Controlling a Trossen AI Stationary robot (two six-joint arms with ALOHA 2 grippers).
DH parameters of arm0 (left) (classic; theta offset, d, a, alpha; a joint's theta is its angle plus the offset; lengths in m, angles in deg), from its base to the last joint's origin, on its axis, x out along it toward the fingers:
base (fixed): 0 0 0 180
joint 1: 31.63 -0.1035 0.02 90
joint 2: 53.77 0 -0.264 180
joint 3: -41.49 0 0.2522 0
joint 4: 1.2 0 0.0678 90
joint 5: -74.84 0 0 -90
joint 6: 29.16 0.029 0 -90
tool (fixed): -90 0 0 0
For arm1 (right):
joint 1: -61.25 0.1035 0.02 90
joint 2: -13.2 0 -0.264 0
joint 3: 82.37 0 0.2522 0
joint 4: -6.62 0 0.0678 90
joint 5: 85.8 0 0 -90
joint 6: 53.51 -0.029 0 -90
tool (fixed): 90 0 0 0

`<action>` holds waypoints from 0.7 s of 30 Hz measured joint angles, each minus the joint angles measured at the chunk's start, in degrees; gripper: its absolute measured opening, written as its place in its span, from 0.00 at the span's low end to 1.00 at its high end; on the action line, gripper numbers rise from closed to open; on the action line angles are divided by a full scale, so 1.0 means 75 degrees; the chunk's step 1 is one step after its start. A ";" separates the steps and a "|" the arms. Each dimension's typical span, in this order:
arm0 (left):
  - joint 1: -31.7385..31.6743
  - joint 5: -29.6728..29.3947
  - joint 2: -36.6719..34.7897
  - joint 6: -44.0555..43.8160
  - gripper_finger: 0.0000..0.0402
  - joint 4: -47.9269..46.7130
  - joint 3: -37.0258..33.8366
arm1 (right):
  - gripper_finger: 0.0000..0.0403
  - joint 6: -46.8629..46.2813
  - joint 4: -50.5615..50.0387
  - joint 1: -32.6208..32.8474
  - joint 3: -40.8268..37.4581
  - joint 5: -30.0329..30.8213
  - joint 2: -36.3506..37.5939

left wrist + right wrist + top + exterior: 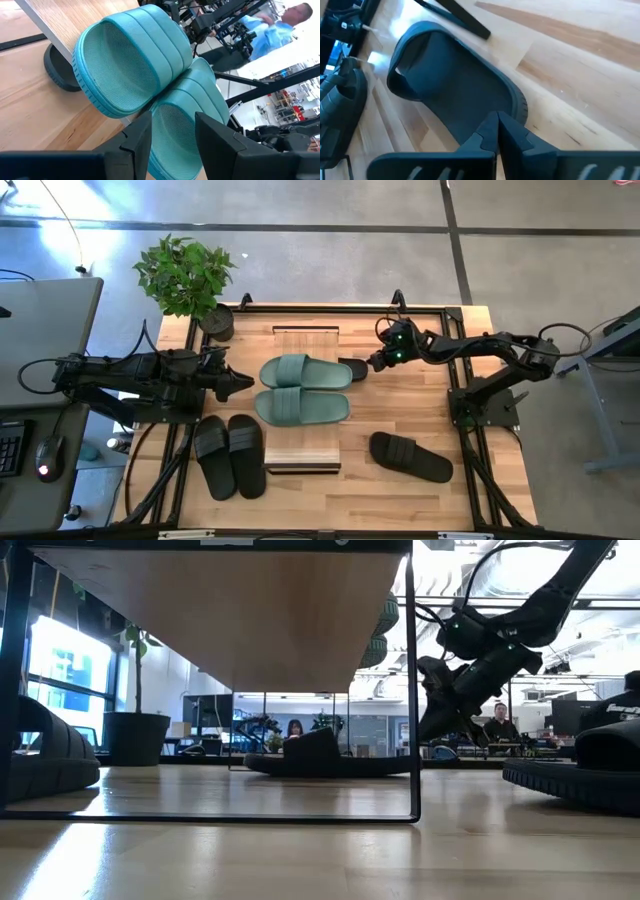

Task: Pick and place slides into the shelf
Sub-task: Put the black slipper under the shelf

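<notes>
Up on the shelf [303,337], the green pair of slides [302,389] lay side by side across its light wood top. Under it, one black slide [352,369] rested on the table [420,410], its end poking out on the right side. The right gripper [372,363] was at that end, fingers [496,134] pressed together over the sole's rim. The left gripper [248,382] hovered just beside the green pair, fingers [136,141] spread and holding nothing. Another black pair [229,455] sat on the table near the left arm, and a lone black slide [411,457] lay well apart on the right. A potted plant [188,278] stood at the far corner.
</notes>
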 joint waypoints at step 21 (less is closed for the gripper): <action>-0.0003 0.1219 -0.0003 0.1245 0.33 -0.0012 0.0000 | 0.00 -0.3737 -0.3510 0.0687 0.0000 -0.1986 0.5589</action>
